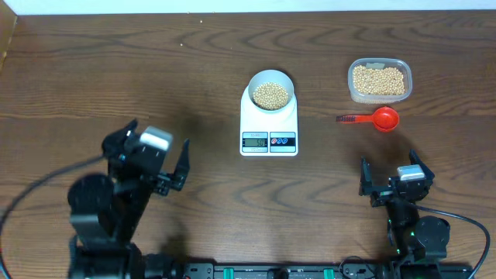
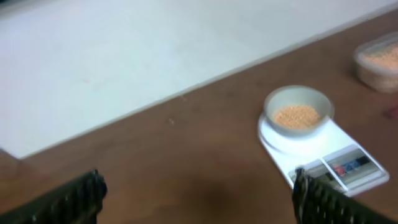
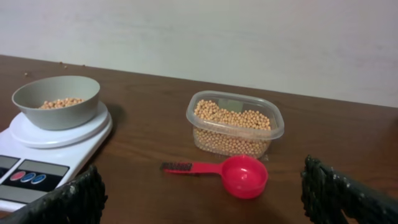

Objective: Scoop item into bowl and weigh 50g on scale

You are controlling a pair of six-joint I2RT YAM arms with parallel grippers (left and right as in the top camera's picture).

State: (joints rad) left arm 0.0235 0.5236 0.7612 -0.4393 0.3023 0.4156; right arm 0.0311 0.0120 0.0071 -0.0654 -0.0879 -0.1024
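The pale bowl (image 1: 271,89) (image 2: 298,110) (image 3: 57,101) sits on the white scale (image 1: 269,128) (image 2: 339,165) (image 3: 37,158) and holds tan beans (image 1: 270,95) (image 3: 60,103). More beans (image 1: 379,79) (image 3: 231,118) fill a clear tub (image 1: 379,80) (image 3: 234,124) (image 2: 377,60) to the right. A red scoop (image 1: 376,118) (image 3: 231,173) lies empty on the table in front of the tub. My left gripper (image 1: 151,159) (image 2: 198,199) is open, left of and nearer than the scale. My right gripper (image 1: 393,177) (image 3: 205,199) is open too, on the near side of the scoop, holding nothing.
The brown wooden table (image 1: 155,70) ends at a pale wall (image 3: 199,37) behind the tub. A black cable (image 1: 39,182) curves off the left arm's wrist.
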